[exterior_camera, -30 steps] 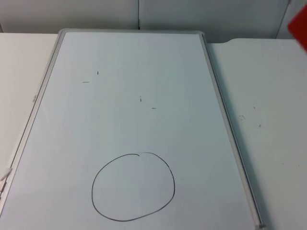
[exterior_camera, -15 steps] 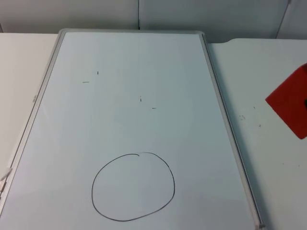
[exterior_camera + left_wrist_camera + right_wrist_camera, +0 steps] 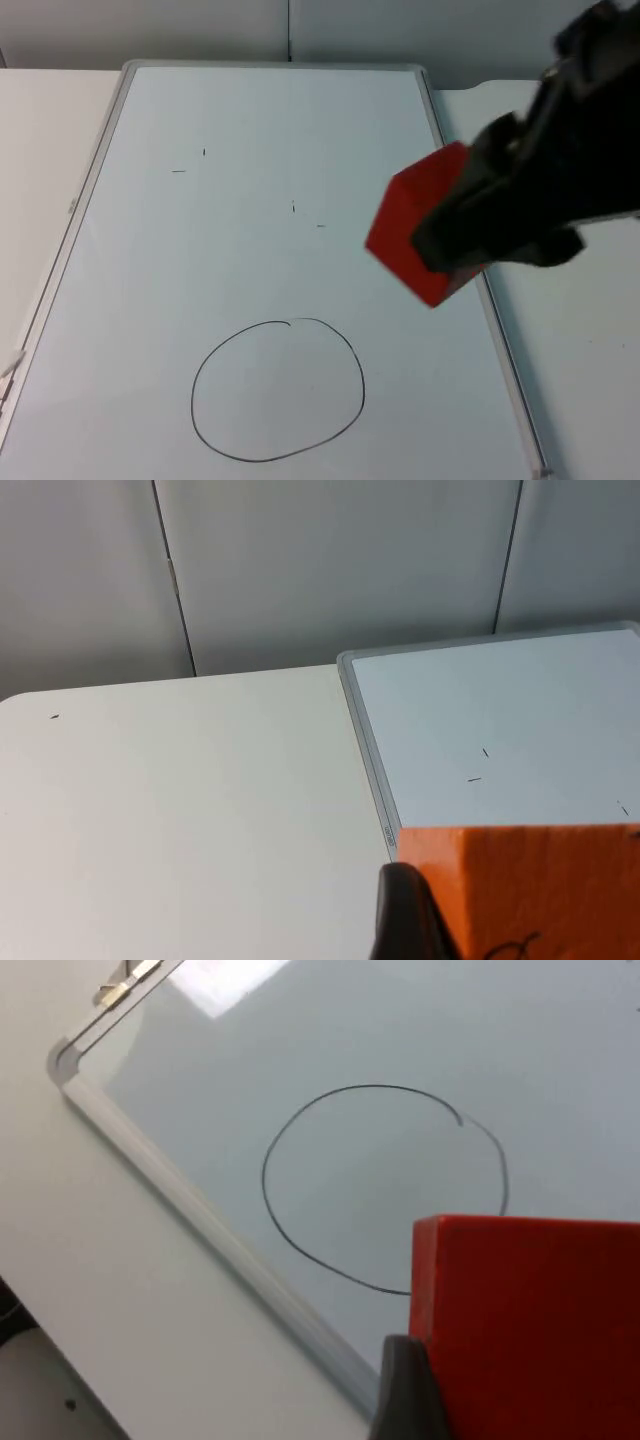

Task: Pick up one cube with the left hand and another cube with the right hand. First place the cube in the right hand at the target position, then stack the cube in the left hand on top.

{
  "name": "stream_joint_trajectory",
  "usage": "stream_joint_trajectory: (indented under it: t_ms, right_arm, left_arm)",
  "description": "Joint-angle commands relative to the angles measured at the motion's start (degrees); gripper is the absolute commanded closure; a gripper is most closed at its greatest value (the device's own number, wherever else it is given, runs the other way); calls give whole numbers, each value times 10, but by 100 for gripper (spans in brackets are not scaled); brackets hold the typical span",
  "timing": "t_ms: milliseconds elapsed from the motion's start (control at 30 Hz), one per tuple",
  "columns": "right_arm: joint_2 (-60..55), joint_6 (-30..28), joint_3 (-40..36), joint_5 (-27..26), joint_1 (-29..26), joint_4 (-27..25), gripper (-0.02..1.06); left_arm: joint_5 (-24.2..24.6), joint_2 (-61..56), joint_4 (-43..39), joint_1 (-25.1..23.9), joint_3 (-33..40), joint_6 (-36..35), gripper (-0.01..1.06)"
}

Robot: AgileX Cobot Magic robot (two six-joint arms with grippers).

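Your right gripper (image 3: 445, 255) pinches one red cube (image 3: 415, 235) at the top view's centre right, above the whiteboard (image 3: 270, 130) edge, beyond its one drawn circle (image 3: 278, 390). Your left gripper (image 3: 500, 920) clamps one orange cube (image 3: 530, 885), scribbled black.

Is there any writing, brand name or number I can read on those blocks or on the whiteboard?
No text can be read.
Whiteboard frame: a tiny label, too small to read.
Whiteboard surface: a hand-drawn circle and stray pen ticks, no words.
Orange cube in the left claw: a black scribble, no letter I can make out.
Red cube in the right claw: no marking.
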State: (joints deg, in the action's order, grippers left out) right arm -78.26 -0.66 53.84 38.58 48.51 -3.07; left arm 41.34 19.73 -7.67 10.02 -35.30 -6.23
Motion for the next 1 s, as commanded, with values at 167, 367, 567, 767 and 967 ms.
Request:
stream_joint_trajectory:
  t_ms: [167, 367, 567, 767, 967]
  right_arm:
    - [-151, 117, 35, -41, 67, 109, 105]
    - [-209, 142, 35, -95, 76, 122, 105]
    - [-253, 142, 37, -163, 76, 122, 105]
    - [-293, 142, 37, -196, 76, 124, 105]
    - [-314, 142, 37, -227, 75, 124, 105]
  left_arm:
    - [-10, -3, 0, 4, 1, -2, 83]
    - [-10, -3, 0, 4, 1, -2, 83]
    - [-10, -3, 0, 4, 1, -2, 83]
    - [-10, -3, 0, 4, 1, -2, 83]
    - [-10, -3, 0, 4, 1, -2, 83]
